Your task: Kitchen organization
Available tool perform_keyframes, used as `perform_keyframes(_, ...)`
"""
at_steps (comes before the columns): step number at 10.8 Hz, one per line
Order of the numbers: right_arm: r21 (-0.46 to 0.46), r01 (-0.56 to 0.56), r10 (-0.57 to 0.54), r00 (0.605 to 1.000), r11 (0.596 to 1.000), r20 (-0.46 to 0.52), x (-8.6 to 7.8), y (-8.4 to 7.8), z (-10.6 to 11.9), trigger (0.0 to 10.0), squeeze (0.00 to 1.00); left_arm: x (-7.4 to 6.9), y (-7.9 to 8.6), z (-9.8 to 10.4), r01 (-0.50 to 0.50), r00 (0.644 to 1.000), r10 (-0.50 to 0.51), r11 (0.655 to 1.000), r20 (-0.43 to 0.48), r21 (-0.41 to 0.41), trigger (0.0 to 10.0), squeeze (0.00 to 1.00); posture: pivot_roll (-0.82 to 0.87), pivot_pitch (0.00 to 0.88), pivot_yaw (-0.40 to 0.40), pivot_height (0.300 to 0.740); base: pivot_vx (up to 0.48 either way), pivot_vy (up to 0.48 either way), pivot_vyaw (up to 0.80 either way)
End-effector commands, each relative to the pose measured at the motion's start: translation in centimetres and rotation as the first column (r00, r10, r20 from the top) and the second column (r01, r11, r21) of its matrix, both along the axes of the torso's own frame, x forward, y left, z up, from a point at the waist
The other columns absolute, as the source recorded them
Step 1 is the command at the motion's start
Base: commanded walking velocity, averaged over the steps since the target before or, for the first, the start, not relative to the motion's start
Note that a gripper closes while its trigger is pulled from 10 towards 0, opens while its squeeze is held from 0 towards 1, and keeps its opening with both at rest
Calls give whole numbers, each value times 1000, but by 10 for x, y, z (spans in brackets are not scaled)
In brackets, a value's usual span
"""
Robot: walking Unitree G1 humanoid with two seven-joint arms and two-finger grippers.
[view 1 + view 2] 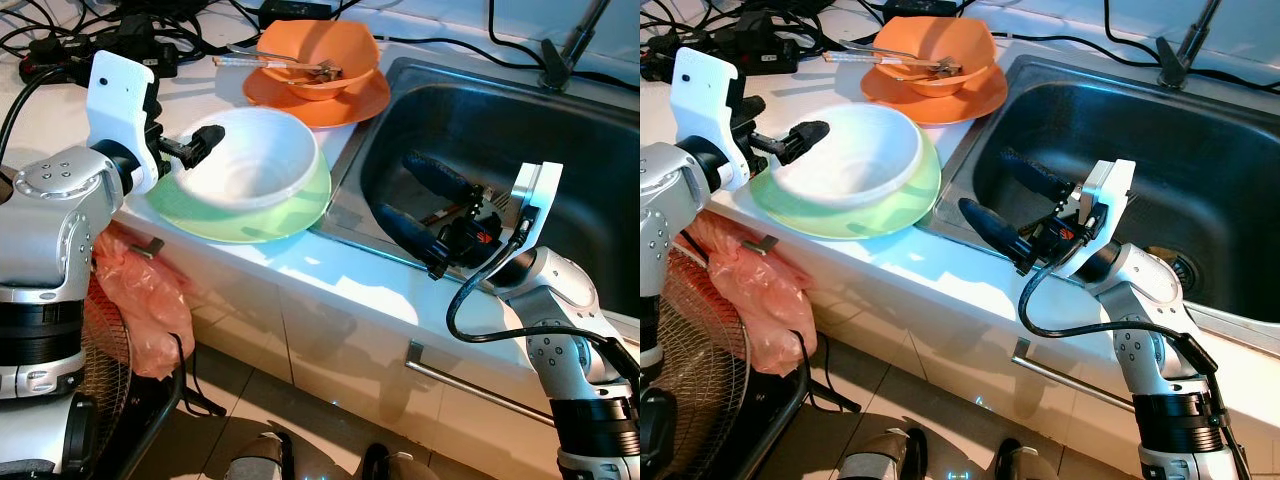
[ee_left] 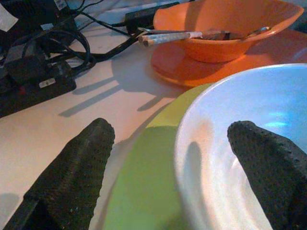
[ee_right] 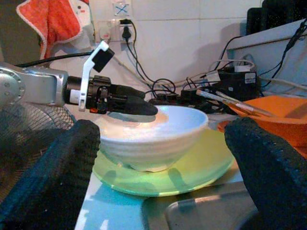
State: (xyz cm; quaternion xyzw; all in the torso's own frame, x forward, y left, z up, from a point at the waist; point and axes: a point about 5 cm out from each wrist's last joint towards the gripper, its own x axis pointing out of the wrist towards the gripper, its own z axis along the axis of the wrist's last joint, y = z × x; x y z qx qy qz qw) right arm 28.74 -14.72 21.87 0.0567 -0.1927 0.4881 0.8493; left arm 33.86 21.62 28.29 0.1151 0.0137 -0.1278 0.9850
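- The right gripper (image 1: 415,215) sits at centre-right of the head view, its silver arm bent up from the lower right corner, wrist tipped over the near rim of the stainless steel sink (image 1: 560,130). Its two long black fingers (image 1: 400,228) are spread wide apart and hold nothing; they point toward the bowls on the left.
- The left gripper (image 1: 790,140) is at the upper left of the head view, the silver forearm coming in from the left edge with a white camera block on the wrist. Its fingers (image 2: 72,177) are parted, one outside and one over the near rim of the white ribbed ceramic bowl (image 1: 250,165); whether either pad touches the rim cannot be told.
- The white bowl stands upright in the pale green round plate (image 1: 300,215), on the white counter (image 1: 60,110) just left of the sink, in the upper-middle of the frame. Its inside looks bare and glossy.
- Farther back, at top centre, an orange square-edged bowl (image 1: 320,50) rests on an orange plate (image 1: 350,100), with metal cutlery and a pair of pale chopsticks (image 2: 168,36) lying across it; the cutlery's kind is hard to make out.
- Black cables and a power strip (image 2: 33,81) crowd the counter's far left corner, cut off by the frame.
- At lower left, below the counter, a pink plastic bag (image 1: 145,300) hangs beside a fan grille (image 1: 105,370), partly hidden by the left arm.
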Motion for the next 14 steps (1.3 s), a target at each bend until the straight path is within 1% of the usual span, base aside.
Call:
perform_keyframes(1,-11,3,-3,1000,1000,9,-1,0,1,10000,0,-2,1,3,-11,1000,11,1000,7,16,10000,0,133,175,22,740,0,0,0)
perform_keyframes(2,-12,2,-2,1000,1000,9,-1,0,1,10000,0,-1,2,8,-20,1000,20,1000,18,-14,10000,0,133,175,22,740,0,0,0)
perform_keyframes(3,-12,2,-2,1000,1000,9,-1,0,1,10000,0,1,3,13,-32,999,35,996,32,-86,10000,0,133,175,22,740,0,0,0)
perform_keyframes(4,-19,1,-1,1000,1000,8,-1,0,0,10000,0,7,6,17,-62,998,66,976,14,-208,10000,0,134,179,28,740,0,0,0)
perform_keyframes(5,-24,-2,3,1000,1000,9,-1,1,0,10000,0,11,7,17,-73,997,69,965,-23,-254,10000,0,135,180,33,740,0,0,0)
perform_keyframes(6,-23,-3,3,1000,1000,10,-1,1,0,10000,0,12,5,18,-54,998,47,961,-33,-271,10000,0,135,180,33,740,0,0,0)
perform_keyframes(7,-24,-5,5,1000,1000,9,-1,2,0,10000,0,14,2,20,-46,998,35,966,-50,-254,10000,0,140,179,38,740,0,0,0)
perform_keyframes(8,-24,-7,7,1000,1000,9,-2,3,0,10000,0,19,1,17,-63,995,43,972,-90,-226,10000,0,139,178,45,740,0,0,0)
perform_keyframes(9,-23,-7,8,1000,1000,7,-2,4,-1,10000,0,16,-7,14,-63,992,38,973,-117,-221,10000,0,137,178,50,740,0,0,0)
perform_keyframes(10,-24,-7,7,1000,1000,8,-2,3,-1,10000,0,13,-11,16,-51,992,26,975,-121,-215,10000,0,137,177,52,740,0,0,0)
perform_keyframes(11,-24,-6,6,1000,1000,8,-3,3,-1,10000,0,11,-14,18,-39,993,13,976,-122,-212,10000,0,139,175,58,740,0,0,0)
perform_keyframes(12,-23,-6,6,1000,1000,7,-3,4,-1,10000,0,8,-19,24,-2,993,-22,981,-120,-192,10000,0,140,170,62,740,0,0,0)
perform_keyframes(13,-20,-9,9,1000,1000,4,-3,5,-2,10000,0,7,-21,24,16,990,-40,984,-133,-175,8353,0,141,167,65,740,0,0,0)
perform_keyframes(14,-19,-11,11,1000,1000,3,-4,5,-2,10000,0,8,-21,21,16,988,-42,985,-147,-173,4627,0,138,166,65,740,0,0,0)
